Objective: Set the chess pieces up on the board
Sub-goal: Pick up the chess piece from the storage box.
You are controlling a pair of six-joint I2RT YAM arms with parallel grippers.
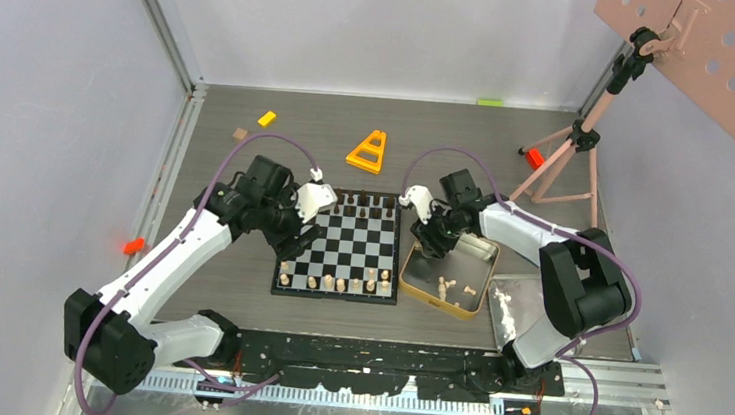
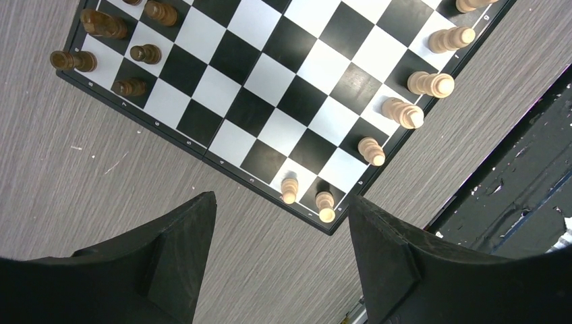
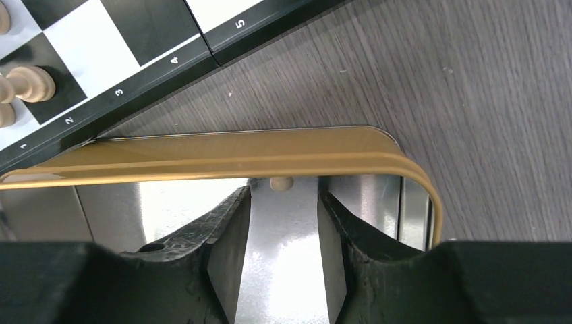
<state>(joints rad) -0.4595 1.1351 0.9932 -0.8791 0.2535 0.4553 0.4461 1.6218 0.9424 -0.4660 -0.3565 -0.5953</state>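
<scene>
1. The right gripper (image 3: 283, 197), half open, reaches into the gold tin (image 3: 202, 154) with its fingers either side of a pale piece (image 3: 280, 182) (not yet pinched).
2. The left gripper (image 2: 280, 202) hangs wide and empty beside the board (image 2: 270, 88), clear of the pale row (image 2: 403, 112) and the dark pieces (image 2: 145, 52).

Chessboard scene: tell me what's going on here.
A chess setup is under way. The board has dark pieces along its far edge and pale pieces along the near one. The left gripper hovers open and empty beside the board. The right gripper hangs open in the gold tin, a loose pale piece just beyond its fingertips.
</scene>
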